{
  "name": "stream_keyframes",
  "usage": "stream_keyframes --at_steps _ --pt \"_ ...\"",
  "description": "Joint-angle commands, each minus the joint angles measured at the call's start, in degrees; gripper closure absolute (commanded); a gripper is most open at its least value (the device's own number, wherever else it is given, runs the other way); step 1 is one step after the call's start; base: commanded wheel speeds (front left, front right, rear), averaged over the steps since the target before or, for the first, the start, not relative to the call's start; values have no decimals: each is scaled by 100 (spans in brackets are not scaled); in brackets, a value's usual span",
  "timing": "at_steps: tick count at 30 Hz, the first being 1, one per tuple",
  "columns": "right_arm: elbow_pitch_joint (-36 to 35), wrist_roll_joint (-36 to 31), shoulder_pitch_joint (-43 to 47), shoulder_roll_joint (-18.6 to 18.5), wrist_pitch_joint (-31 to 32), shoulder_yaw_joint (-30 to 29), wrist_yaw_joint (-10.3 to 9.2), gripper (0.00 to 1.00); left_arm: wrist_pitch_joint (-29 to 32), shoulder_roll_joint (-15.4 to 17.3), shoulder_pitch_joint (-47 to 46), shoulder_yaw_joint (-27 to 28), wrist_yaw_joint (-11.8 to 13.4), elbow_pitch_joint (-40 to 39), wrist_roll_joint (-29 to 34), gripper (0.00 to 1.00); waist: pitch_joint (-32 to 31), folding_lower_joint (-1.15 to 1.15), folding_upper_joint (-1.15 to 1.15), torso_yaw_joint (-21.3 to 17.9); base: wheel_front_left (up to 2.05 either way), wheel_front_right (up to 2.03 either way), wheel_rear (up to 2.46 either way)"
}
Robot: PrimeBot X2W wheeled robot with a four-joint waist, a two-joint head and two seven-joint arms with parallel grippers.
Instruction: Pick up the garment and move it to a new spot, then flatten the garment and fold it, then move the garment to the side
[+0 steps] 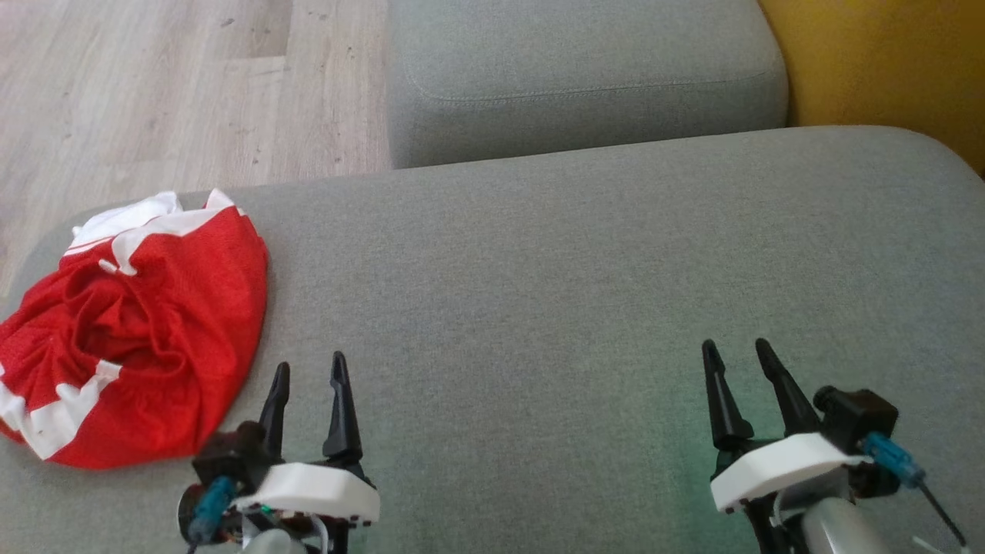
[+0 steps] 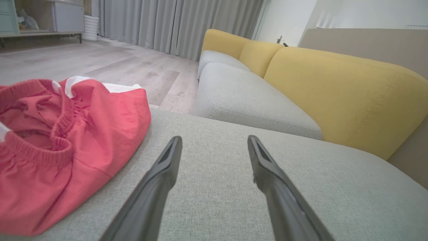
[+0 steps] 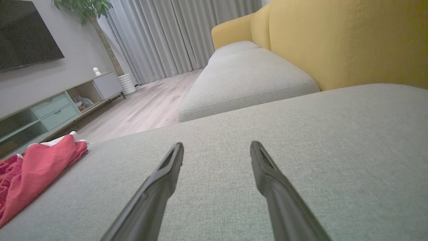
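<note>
The crumpled red mesh garment with white bands [image 1: 146, 323] lies bunched at the left end of the grey fabric sofa cushion [image 1: 539, 292], near its edge. Your left gripper [image 1: 310, 362] and right gripper [image 1: 734, 343] have fingers spread, empty. Snag only 1 layer and it could slide onto the pale wooden floor [image 1: 154, 92].

The garment [image 1: 138, 323] lies on the near seat cushion [image 1: 539, 292], at its left end. The left gripper [image 1: 309, 368] sits just right of the garment's near side, and the right gripper [image 1: 735, 346] is well apart to the right. A second cushion [image 1: 585, 77] lies behind the near one, with the floor [image 1: 154, 92] to its left and the backrest [image 1: 885, 61] to its right.
</note>
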Motion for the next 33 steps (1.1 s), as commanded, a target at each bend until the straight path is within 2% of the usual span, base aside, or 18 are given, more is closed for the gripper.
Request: stream_keyframes --at_steps 1,22,33 --pt "-170 -179 -305 -43 -95 142 37 0 -86 32 -351 92 37 -153 164 0 -1 0 0 4 0 0 0" --pt "-47 -1738 -370 -52 -450 -9 45 0 -440 38 -417 -53 326 -81 1570 0 -45 0 0 24 0 0 0" --pt "-32 -1745 -339 -52 -455 -84 45 0 -445 38 -469 52 239 213 1595 0 -83 0 0 28 0 0 0"
